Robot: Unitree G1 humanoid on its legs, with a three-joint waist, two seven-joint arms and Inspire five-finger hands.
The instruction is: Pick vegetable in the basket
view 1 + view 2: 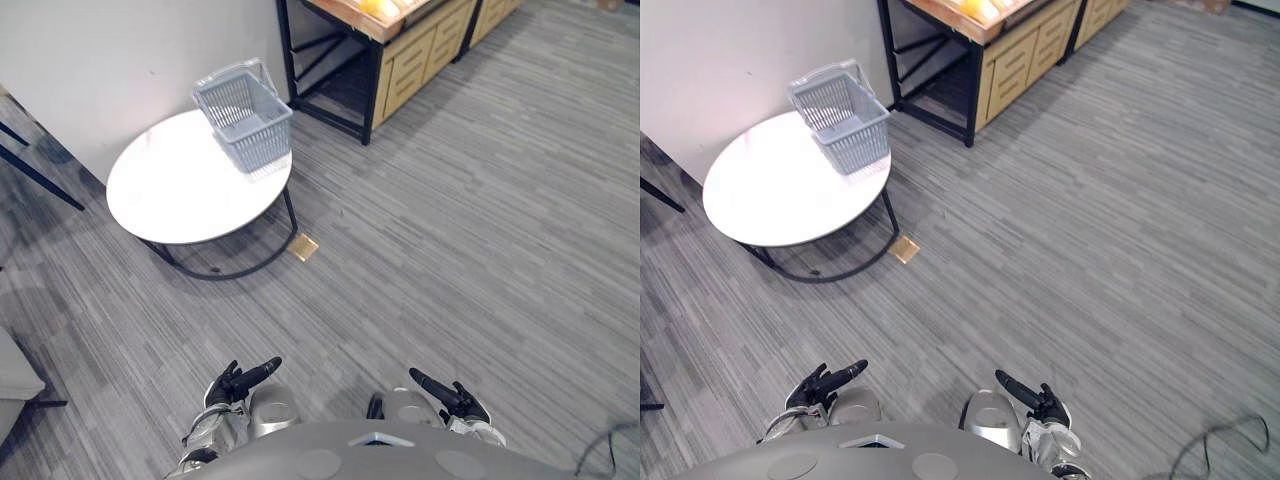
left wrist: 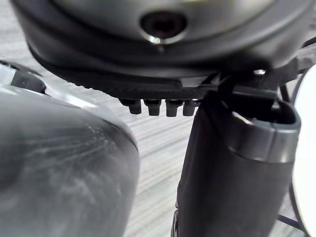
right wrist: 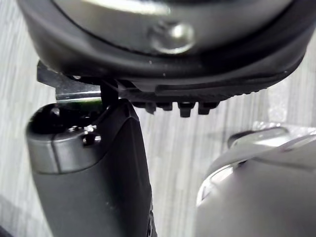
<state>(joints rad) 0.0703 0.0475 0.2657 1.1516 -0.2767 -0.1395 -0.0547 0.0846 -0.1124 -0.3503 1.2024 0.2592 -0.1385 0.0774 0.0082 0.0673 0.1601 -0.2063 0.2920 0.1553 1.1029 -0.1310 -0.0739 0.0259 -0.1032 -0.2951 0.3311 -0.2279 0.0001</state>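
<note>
Basket (image 1: 243, 115): grey, seemingly empty, at the table's (image 1: 170, 190) far edge, ready for loading.
Produce (image 1: 383, 8): yellow-orange, on a wooden stand (image 1: 420, 50), well apart; probably the vegetable.
Left hand (image 1: 240, 382), right hand (image 1: 450, 395): low, fingers straight, empty, unengaged.

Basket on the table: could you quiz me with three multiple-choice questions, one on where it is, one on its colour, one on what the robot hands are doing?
1. Where does the basket stand?
A. on the floor
B. on the round white table
C. on a shelf
2. What colour is the basket?
A. red
B. green
C. grey
3. What state are the left robot hand and right robot hand in?
A. open, holding nothing
B. gripping the basket's handle
C. pressing on the table
Answers: 1 B, it sits near the table's edge; 2 C, its mesh walls are grey; 3 A, both hang low, far from the table, with fingers straight.
</note>
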